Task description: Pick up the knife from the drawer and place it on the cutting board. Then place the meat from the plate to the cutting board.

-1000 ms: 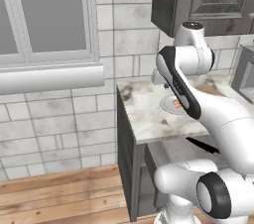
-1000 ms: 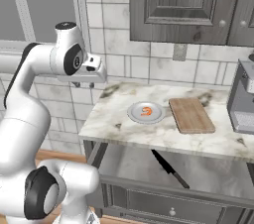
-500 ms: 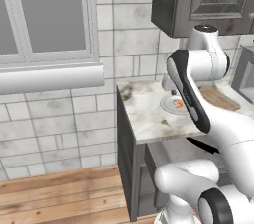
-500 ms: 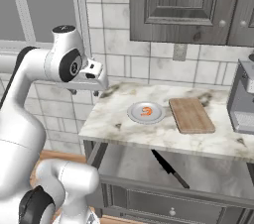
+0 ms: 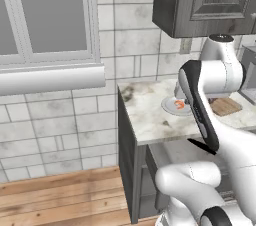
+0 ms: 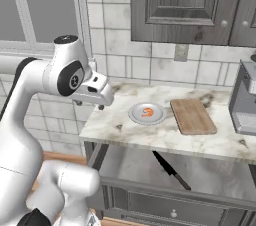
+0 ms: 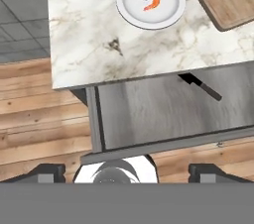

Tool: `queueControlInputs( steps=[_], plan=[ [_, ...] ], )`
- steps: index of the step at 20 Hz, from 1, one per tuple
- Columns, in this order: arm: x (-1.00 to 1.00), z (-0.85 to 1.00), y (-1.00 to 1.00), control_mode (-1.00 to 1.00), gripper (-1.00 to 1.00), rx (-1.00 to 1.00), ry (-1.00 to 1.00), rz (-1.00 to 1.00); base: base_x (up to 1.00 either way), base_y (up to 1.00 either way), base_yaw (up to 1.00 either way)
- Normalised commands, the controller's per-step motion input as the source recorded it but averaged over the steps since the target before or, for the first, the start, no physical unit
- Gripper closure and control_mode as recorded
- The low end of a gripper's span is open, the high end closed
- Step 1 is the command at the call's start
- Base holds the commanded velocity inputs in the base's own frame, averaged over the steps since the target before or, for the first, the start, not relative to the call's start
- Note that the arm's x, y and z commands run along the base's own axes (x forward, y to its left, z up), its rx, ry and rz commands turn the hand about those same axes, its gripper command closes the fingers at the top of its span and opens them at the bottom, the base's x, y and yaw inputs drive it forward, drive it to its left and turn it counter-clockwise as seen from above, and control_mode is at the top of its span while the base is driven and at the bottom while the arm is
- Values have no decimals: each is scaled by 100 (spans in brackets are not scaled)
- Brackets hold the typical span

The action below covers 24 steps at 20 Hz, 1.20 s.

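Plainly the first step is in hand, the reach for the knife, with nothing yet lifted. The veined white marble counter (image 6: 150, 132) serves as landmark: the wide shallow grey drawer (image 6: 210, 170) stands pulled open just below its front edge, the flat brown wooden cutting board (image 6: 192, 116) lies on its right part, and the round white-grey plate (image 6: 147, 113) sits just left of that board. The long slim black knife (image 6: 170, 170) lies slantwise on the drawer floor, partly under the counter's lip, and the small curled orange-red meat (image 6: 147, 112) rests in the middle of the plate. The end effector (image 6: 92, 104) hangs off the counter's left end, above its level, with jaws spread wide and nothing between them. By my judgement the next move calls for a descent into the drawer, aligned across the knife's handle. Against a second ago, the arm has swung nearer the counter and the jaws have widened; knife, meat and board have not stirred.
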Motion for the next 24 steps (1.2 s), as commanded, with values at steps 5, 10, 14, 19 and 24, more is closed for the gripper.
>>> queueControlInputs(
  steps=[5, 10, 14, 19, 24],
  plan=[
    [-27, -29, -6, -100, -100, 0, 0, -9, 0, 0, 0],
    [-16, -26, -2, -100, -100, 0, 0, -6, 0, 0, 0],
    [-9, -35, 0, -100, -100, 0, 0, -4, 0, 0, 0],
    [-28, -27, 0, -100, -100, 0, 0, -4, 0, 0, 0],
    [0, 0, 0, 100, -100, 0, 0, 0, -56, 0, -10]
  ],
)
